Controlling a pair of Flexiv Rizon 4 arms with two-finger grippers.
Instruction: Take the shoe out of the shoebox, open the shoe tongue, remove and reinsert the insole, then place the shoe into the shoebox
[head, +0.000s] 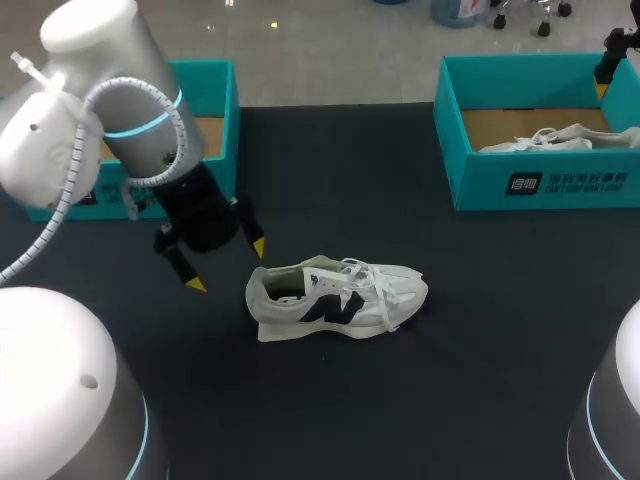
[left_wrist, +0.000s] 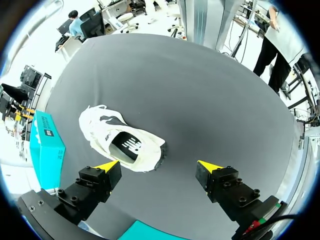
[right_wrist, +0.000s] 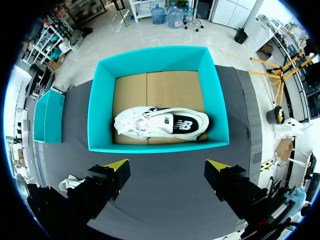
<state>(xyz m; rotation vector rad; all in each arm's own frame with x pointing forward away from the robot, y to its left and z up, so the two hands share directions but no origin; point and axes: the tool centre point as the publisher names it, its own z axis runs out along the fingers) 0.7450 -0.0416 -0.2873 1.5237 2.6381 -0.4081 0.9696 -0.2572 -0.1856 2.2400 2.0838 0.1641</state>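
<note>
- Left gripper (head: 227, 266): fingers apart, empty, near the heel of the shoe (head: 335, 298).
- Shoe: lay on the table (head: 480, 330).
- Right gripper (right_wrist: 167, 164): fingers apart, above the shoebox (right_wrist: 155, 146) holding a second shoe (right_wrist: 160, 122).

Dark table (head: 480, 340) w/ white shoe (head: 335, 298) mid, teal L shoebox (head: 216, 105) & R shoebox (head: 480, 185) at far edge

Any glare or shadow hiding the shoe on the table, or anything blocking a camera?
Head view: no glare on the white lace-up sneaker, just a thin shadow under its sole; my left arm hides part of the left teal cardboard shoebox. Left wrist view: sneaker evenly lit, unblocked, ahead of the open left gripper. Right wrist view: only its edge shows.
</note>
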